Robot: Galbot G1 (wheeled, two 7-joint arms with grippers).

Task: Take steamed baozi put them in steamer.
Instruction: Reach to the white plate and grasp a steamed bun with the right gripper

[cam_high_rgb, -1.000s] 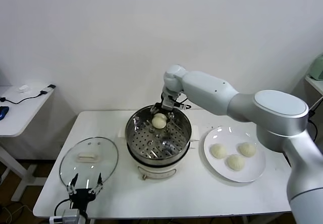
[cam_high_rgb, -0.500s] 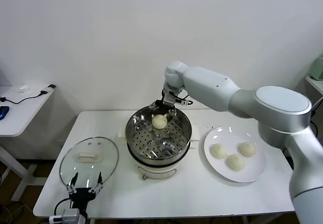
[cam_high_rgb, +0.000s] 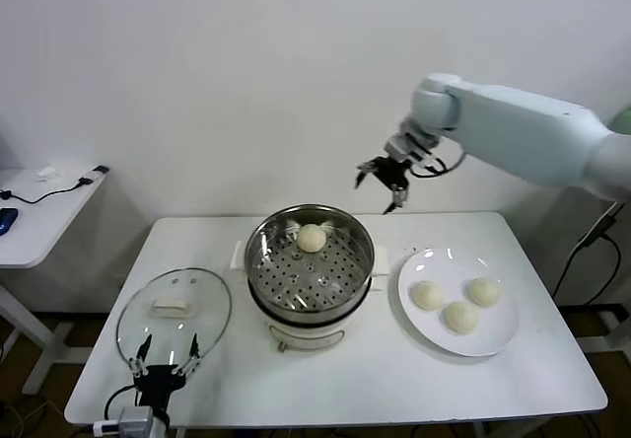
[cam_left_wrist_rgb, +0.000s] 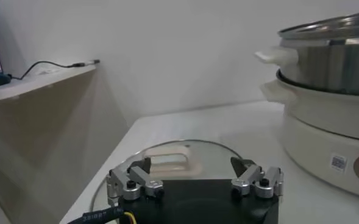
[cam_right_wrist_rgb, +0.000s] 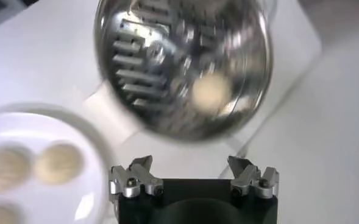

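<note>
With one bun (cam_high_rgb: 312, 238) in the steamer (cam_high_rgb: 367, 251), right gripper (cam_high_rgb: 385, 178) hangs open, empty; plate (cam_high_rgb: 498, 337) buns (cam_high_rgb: 460, 317) lie below, rightward. Left gripper (cam_high_rgb: 165, 363) open, parked.

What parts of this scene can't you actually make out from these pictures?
- Steamer base: head view, mostly hidden under the pot.
- Steamer again: left wrist view, cut off by the edge.
- Buns on the plate: right wrist view, blurred and partly cropped.
- Glass lid: left wrist view, near side hidden behind the left claw.

Right end effector (cam_high_rgb: 383, 183) raised, open, empty; left end effector (cam_high_rgb: 166, 360) parked low, open
</note>
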